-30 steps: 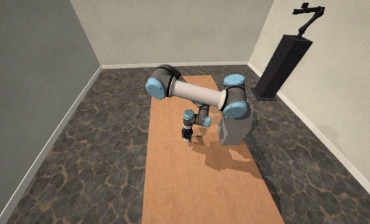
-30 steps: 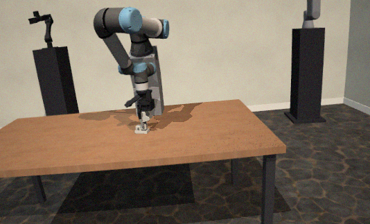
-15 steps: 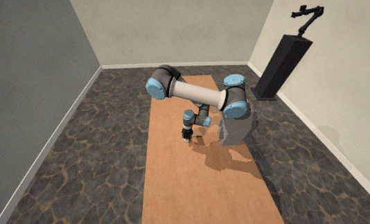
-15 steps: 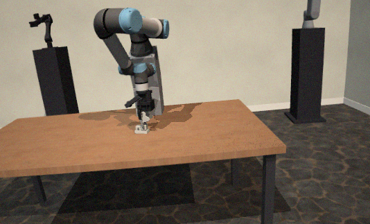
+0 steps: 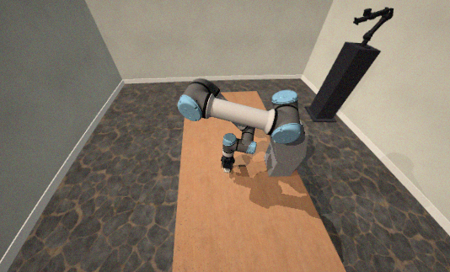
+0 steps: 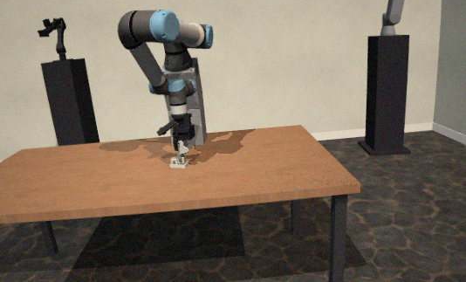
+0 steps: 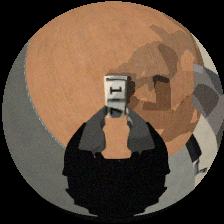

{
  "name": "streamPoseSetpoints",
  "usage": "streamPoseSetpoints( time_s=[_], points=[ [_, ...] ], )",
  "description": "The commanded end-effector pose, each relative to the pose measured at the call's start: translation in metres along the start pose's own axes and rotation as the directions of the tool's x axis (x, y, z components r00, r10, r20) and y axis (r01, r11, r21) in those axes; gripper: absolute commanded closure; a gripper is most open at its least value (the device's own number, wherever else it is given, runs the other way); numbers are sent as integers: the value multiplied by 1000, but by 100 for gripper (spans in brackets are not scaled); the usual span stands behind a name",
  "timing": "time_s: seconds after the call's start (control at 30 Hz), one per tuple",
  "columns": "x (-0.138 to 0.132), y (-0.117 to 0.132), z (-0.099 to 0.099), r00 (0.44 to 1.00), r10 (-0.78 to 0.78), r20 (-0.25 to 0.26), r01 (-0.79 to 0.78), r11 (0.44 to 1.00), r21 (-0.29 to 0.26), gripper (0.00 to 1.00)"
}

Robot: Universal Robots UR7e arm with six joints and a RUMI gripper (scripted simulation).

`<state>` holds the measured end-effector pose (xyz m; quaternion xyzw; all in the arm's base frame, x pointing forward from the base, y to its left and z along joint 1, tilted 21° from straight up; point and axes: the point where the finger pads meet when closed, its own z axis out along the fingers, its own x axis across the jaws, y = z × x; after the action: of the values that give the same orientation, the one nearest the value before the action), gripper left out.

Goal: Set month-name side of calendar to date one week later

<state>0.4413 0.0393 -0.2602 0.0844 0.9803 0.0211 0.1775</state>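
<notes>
Pale beige walls (image 5: 202, 33) (image 6: 262, 56) meet a dark stone-patterned floor (image 5: 105, 172) (image 6: 414, 187), a brown wooden table (image 5: 219, 218) (image 6: 244, 174) reaches toward six o'clock in the top view, and a dark pedestal (image 5: 343, 81) (image 6: 70, 104) stands toward two o'clock.

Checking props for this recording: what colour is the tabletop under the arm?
Orange-brown, wood-like; it shows best in the top view.

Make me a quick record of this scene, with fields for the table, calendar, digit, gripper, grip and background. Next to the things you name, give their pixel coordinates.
Table: brown wooden top (image 5: 211, 226) (image 6: 262, 165) (image 7: 75, 65)
Calendar: small, whitish (image 6: 178, 165) (image 7: 115, 80), on the table below the gripper
Digit: a dark 1 (image 7: 115, 90), lying sideways in the wrist view; full date not readable
Gripper: black (image 5: 227, 167) (image 6: 180, 154) (image 7: 117, 113), pointing down at the calendar, fingers close together
Grip: cannot tell whether a cube is held
Background: two dark pedestals (image 6: 67, 104) (image 6: 386, 91), each carrying another arm
</notes>
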Motion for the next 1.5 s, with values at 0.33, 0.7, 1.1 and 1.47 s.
streamPoseSetpoints(
  time_s=[0.33, 0.7, 1.1, 1.47],
  points=[
    [-1, 1, 4, 1000, -1, 3, 1, 1000, 0, 89],
    [-1, 1, 8, 1000, -1, 3, 1, 1000, 0, 89],
    [-1, 0, 10, 1000, -1, 3, 1, 1000, 0, 89],
    [-1, 1, 10, 1000, -1, 3, 1, 1000, 0, 89]
  ],
)
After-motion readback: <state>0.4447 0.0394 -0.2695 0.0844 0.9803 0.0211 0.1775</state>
